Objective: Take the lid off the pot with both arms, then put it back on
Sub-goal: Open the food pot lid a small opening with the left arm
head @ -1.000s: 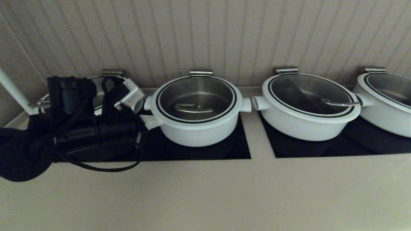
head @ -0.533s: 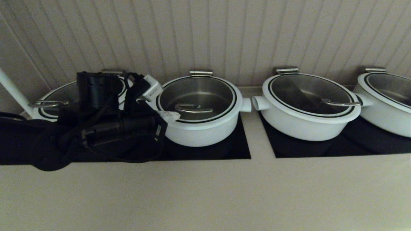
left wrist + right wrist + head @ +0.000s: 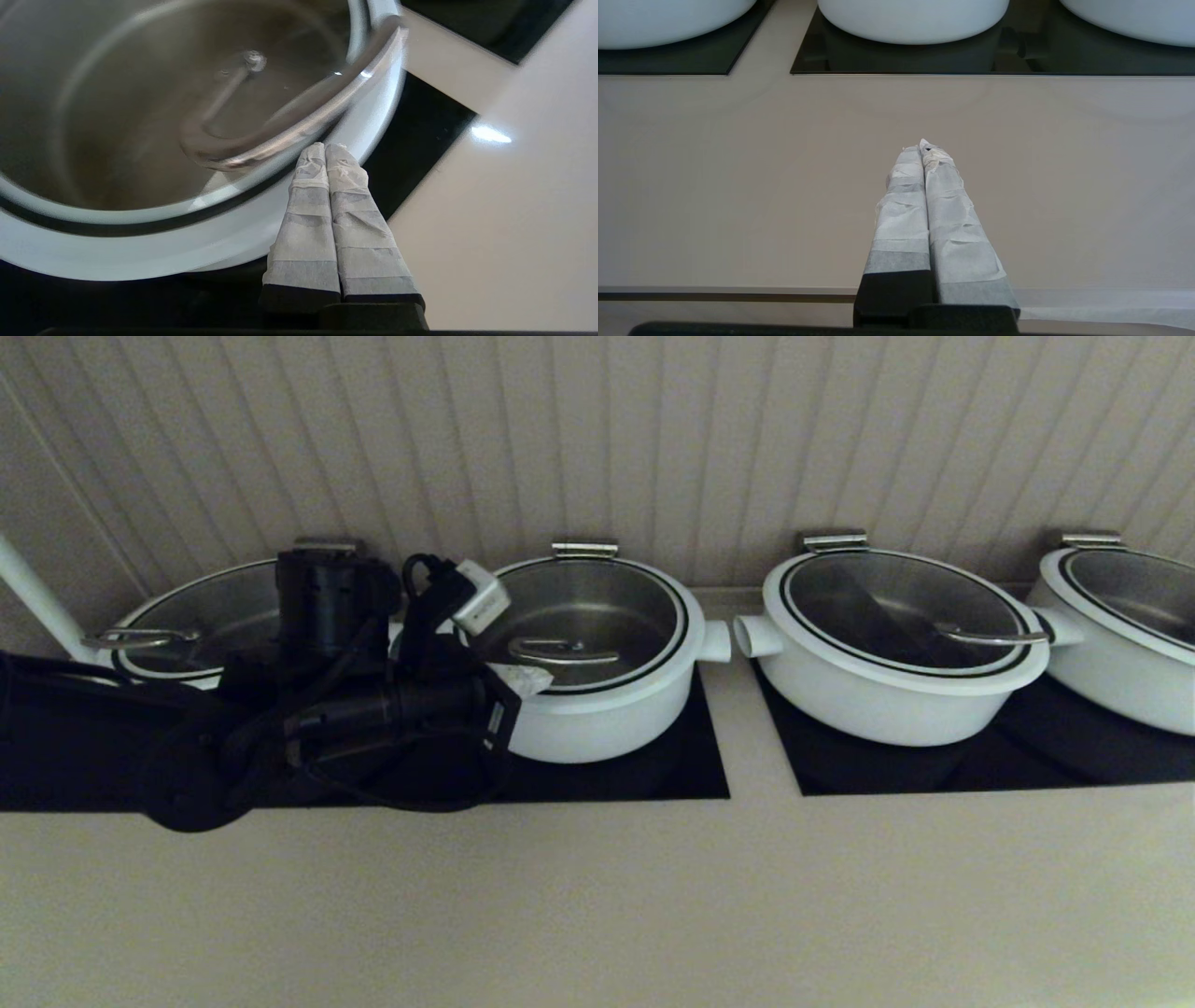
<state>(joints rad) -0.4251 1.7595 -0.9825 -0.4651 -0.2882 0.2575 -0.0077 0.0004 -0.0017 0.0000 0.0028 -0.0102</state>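
Lid (image 3: 571,625): seated flat on the pot (image 3: 583,719), glass centre showing the steel inside, curved steel bar handle (image 3: 563,651) lying across the near half, steel hinge tab (image 3: 584,550) at the far side toward the wall. Pot sits on a black inset panel (image 3: 695,775) along the far edge of the desk (image 3: 597,905), second vessel from the desk's left end. One white stub handle (image 3: 715,641) visible on its right side; the left one is hidden behind the arm.

Left hand (image 3: 526,680): pale taped tip over the near-left part of the lid's white rim, just short of the bar handle. In the left wrist view the two taped fingers (image 3: 303,233) are pressed together, nothing between them, their tips at the outer edge of the rim, beside the bar handle's curved end (image 3: 205,144). Whether the tips touch the rim cannot be told. The left arm (image 3: 355,709) reaches in from the desk's left end, black cables looping, a small white box (image 3: 481,598) on the wrist, covering the pot's left flank.

Right hand (image 3: 924,148): not in the head view. Right wrist view shows its fingers closed on nothing, over bare desk well short of the black panels, near the front edge, well apart from the lid.

Around: a wider, shallower lidded pot (image 3: 182,630) to the left, partly behind the arm; another (image 3: 896,649) to the right on its own black panel; a third (image 3: 1125,625) at the right end. Ribbed wall (image 3: 653,439) behind.
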